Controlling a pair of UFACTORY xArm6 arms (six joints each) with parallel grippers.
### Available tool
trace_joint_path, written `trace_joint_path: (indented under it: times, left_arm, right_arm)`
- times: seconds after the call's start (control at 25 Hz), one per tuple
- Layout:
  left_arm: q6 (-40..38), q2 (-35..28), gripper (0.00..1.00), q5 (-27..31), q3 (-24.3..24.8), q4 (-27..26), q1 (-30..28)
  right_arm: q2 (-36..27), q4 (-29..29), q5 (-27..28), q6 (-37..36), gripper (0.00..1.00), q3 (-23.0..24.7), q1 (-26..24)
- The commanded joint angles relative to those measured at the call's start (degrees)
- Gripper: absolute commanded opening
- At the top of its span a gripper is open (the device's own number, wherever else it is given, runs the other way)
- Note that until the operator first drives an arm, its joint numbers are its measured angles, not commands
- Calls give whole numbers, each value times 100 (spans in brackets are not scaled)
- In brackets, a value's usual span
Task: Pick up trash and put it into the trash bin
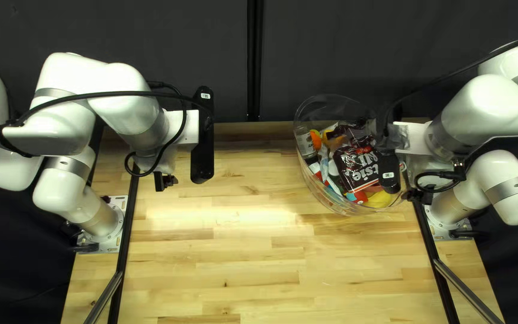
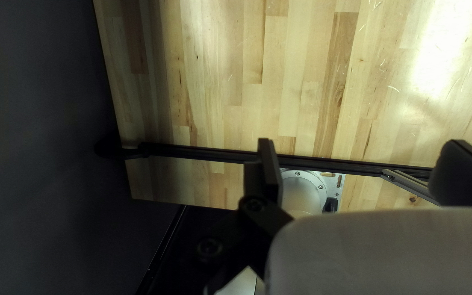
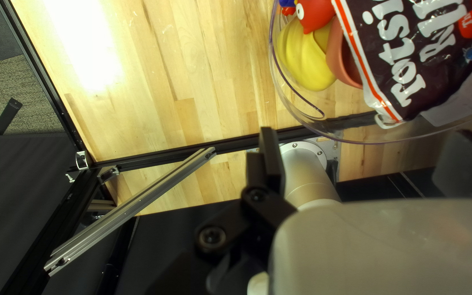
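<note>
L side, top view: L gripper [image 1: 202, 137] seen above table [image 1: 223, 264], near far edge, well apart fr. bin. In L wrist view its fingers are set wide apart, bare tabletop framed ahead; L arm base [image 2: 301, 188] is seen beyond, betw. the two fingers. Black rail [image 2: 203, 153] is seen running along table side.

Rt of ctr: clear plastic bin [image 1: 307, 174] is stood on table nr far edge, filled w/ trash. Orange item [image 1: 315, 139] noted at bin's L side; dark, shiny bag w/ white lettering [image 1: 355, 171] laid on top, approx. mid-bin; yellow item [image 1: 381, 198] at near side. In R wrist view, red item w/ eye [image 3: 315, 16] is seen by the yellow one, & terracotta-colored item [image 3: 340, 52] is partly covered by bag.

R gripper [image 1: 387, 151] is held over bin's R side, top view. Its fingers are likewise spread, w/ a broad gap; exact ht above trash can't be told. Metal strut [image 3: 137, 205] is seen off to one side of gripper in R wrist view, slanted. R arm base plate [image 1: 442, 231] noted at table's R edge.
</note>
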Motion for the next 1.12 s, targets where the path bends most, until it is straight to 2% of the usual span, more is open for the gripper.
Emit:
trace_joint_path:
  times: [0.04, 0.76, 1.12]
  left_arm:
    - [0, 0, 100, 0, 0, 0, 0]
    - [0, 0, 100, 0, 0, 0, 0]
    - [0, 0, 100, 0, 0, 0, 0]
  right_arm:
    - [0, 0, 0, 0, 100, 0, 0]
    - [-32, -64, 14, 22, 100, 22, 51]
    - [218, -133, 419, 301, 100, -519, 374]
